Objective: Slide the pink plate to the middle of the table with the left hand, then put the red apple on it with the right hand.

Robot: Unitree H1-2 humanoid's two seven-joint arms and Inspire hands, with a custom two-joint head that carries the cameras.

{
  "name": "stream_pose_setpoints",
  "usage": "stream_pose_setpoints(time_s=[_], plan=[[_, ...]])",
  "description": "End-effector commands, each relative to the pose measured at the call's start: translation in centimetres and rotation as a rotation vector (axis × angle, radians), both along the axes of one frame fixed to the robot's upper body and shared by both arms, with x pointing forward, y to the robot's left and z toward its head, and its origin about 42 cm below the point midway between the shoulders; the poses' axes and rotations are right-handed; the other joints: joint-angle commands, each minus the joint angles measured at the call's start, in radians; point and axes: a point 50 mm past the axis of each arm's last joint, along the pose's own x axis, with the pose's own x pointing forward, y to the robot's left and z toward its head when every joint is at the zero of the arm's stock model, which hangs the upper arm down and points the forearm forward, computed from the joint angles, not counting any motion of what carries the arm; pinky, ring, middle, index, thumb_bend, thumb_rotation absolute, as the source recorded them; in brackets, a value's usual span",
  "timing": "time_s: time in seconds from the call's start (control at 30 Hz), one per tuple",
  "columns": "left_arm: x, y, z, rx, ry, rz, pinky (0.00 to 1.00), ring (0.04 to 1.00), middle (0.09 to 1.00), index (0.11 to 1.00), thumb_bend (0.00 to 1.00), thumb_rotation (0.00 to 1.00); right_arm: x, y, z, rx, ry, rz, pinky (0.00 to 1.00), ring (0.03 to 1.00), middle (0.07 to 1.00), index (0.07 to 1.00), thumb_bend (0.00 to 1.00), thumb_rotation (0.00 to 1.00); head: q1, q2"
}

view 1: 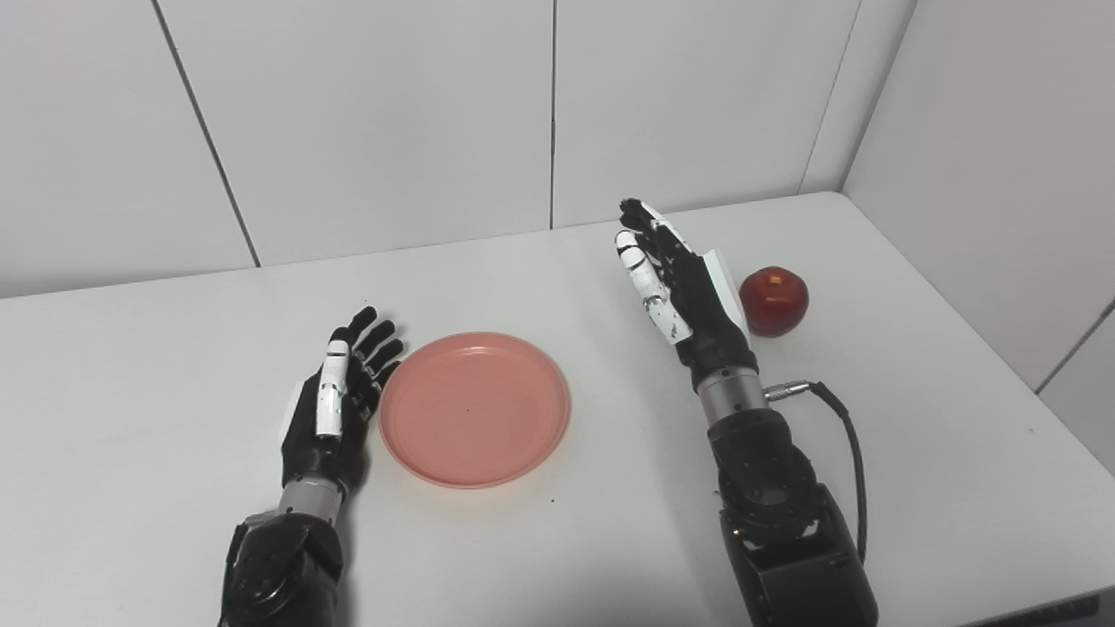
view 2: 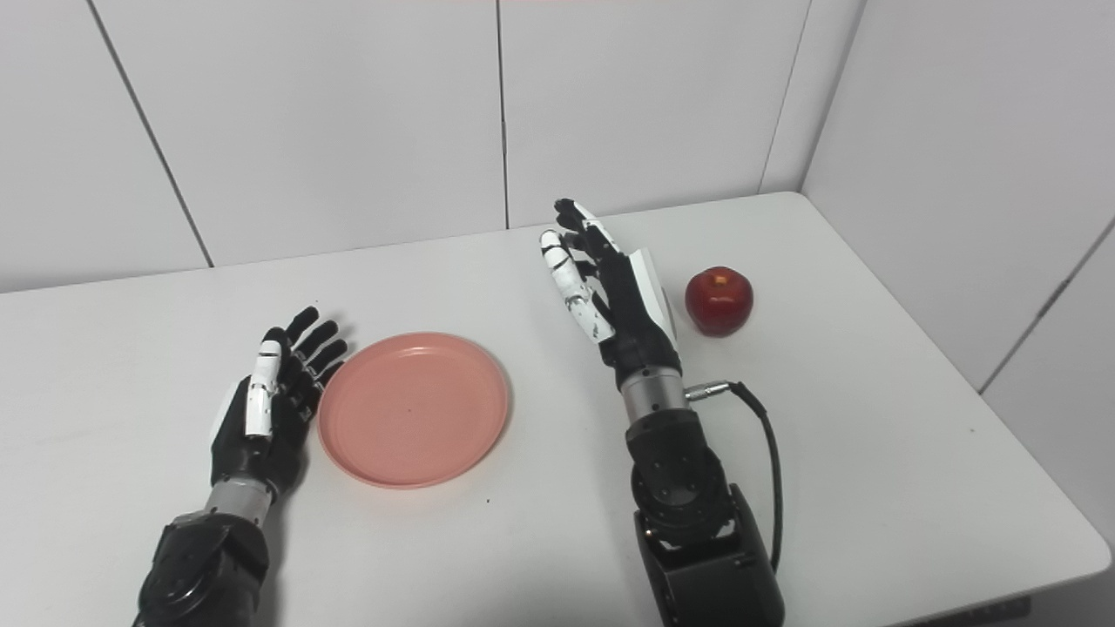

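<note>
A round pink plate [view 1: 475, 407] lies flat on the white table, a little left of centre. My left hand [view 1: 338, 394] rests just left of the plate, fingers spread and open, its fingertips close to the plate's left rim; contact is unclear. A red apple [view 1: 773, 300] stands upright toward the table's right side. My right hand [view 1: 678, 283] is raised just left of the apple, fingers stretched out and open, holding nothing, with a small gap to the apple.
The white table [view 1: 915, 453] ends in a rounded far right corner and a right edge. White panelled walls [view 1: 392, 113] close the back and right sides. A black cable [view 1: 849, 453] loops from my right wrist.
</note>
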Motion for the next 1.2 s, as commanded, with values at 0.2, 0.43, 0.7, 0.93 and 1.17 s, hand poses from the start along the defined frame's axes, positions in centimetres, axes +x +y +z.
stream_pose_setpoints(time_s=[0.2, 0.43, 0.7, 0.93, 1.17], plan=[[0.3, 1.0, -1.3, -0.015, 0.066, 0.014, 0.87, 0.873, 0.882, 0.866, 0.37, 1.00, 0.4, -1.4, 4.3, -0.127, -0.129, -0.075, 0.82, 0.882, 0.902, 0.903, 0.69, 0.87, -0.030, -0.017], [0.5, 1.4, -1.9, -0.018, 0.074, 0.019, 0.87, 0.868, 0.878, 0.865, 0.37, 1.00, 0.0, -3.1, 6.4, -0.231, -0.189, -0.156, 0.78, 0.855, 0.887, 0.911, 0.72, 0.75, -0.034, -0.024], [0.7, 1.6, -2.4, -0.025, 0.080, 0.028, 0.87, 0.870, 0.879, 0.865, 0.37, 1.00, -0.1, -4.7, 7.5, -0.284, -0.215, -0.218, 0.75, 0.842, 0.882, 0.908, 0.76, 0.58, -0.043, -0.029], [0.6, 1.7, -2.5, -0.026, 0.076, 0.023, 0.87, 0.873, 0.884, 0.868, 0.37, 1.00, -0.1, -6.2, 6.9, -0.322, -0.216, -0.267, 0.76, 0.850, 0.881, 0.916, 0.84, 0.53, -0.056, -0.031], [0.5, 1.8, -2.3, -0.038, 0.076, 0.012, 0.87, 0.870, 0.879, 0.864, 0.37, 1.00, -0.1, -7.9, 6.3, -0.379, -0.201, -0.351, 0.75, 0.850, 0.882, 0.920, 0.92, 0.55, -0.073, -0.027]])
